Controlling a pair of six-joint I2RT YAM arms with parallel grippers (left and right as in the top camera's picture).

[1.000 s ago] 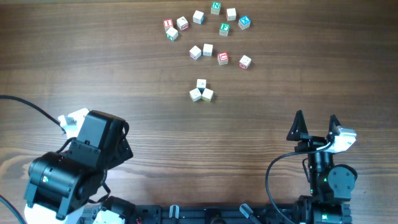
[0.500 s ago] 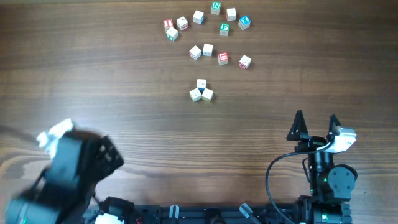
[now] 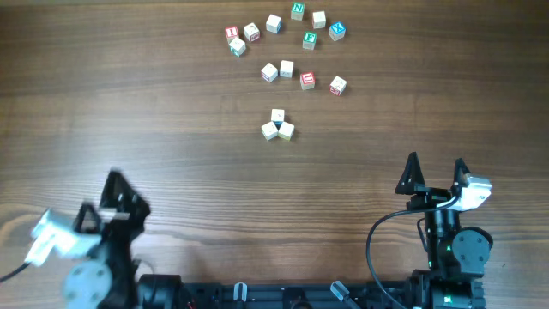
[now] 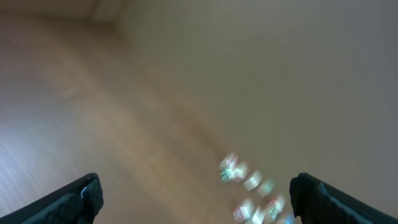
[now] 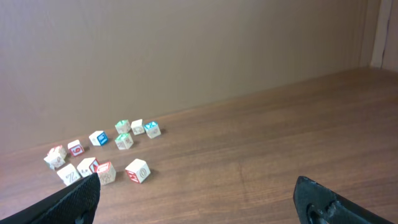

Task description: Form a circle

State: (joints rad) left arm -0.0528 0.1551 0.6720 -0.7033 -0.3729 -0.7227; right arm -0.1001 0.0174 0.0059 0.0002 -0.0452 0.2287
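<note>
Cubes scattered at far centre of table, loose arc plus a trio nearer, no ring yet. Left gripper and right gripper spread, empty, near edge, left still moving, well apart from cubes, likely pre-reach

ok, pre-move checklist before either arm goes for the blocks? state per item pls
1. Left gripper open, nothing held: ok.
2. Right gripper open, nothing held: ok.
3. Small pale wooden alphabet cubes all in overhead view, loosely scattered at the far side of the brown wooden table: ok.
4. Ring formed: not ok, no circle.
5. Cluster of three cubes nearest the arms separable: cannot tell, they sit touching.
6. Left wrist view usable: not ok, motion-blurred; right wrist view sharp, cubes visible.
</note>
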